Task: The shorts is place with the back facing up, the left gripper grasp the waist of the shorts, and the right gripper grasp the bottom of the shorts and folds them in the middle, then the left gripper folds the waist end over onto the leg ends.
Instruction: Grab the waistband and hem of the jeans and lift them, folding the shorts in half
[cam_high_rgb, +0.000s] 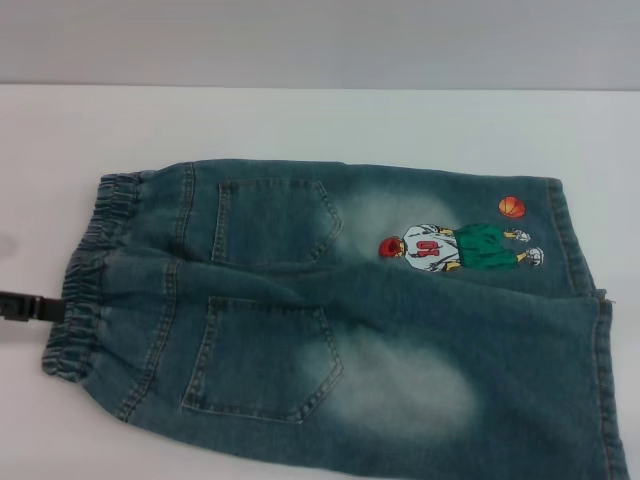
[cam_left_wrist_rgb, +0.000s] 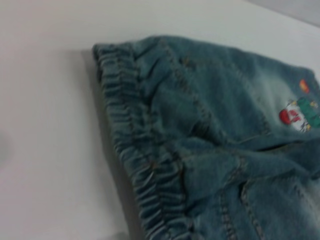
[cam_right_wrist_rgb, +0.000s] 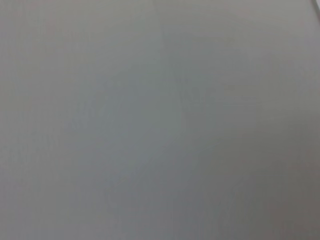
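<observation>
Soft, even light is falling across my worktop (cam_high_rgb: 300, 120), giving no glare. The shorts (cam_high_rgb: 350, 330) are casting only a faint shadow beside their waistband (cam_left_wrist_rgb: 135, 150). My left wrist picture is blurring there; my right wrist is showing featureless grey.

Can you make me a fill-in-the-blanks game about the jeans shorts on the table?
1. The shorts lie on a ____ table.
2. The ball above the cartoon player is ____.
3. The side facing up shows ____ pockets.
4. The left gripper reaches in beside the ____ of the shorts.

Missing words: white; orange; two; waist
</observation>
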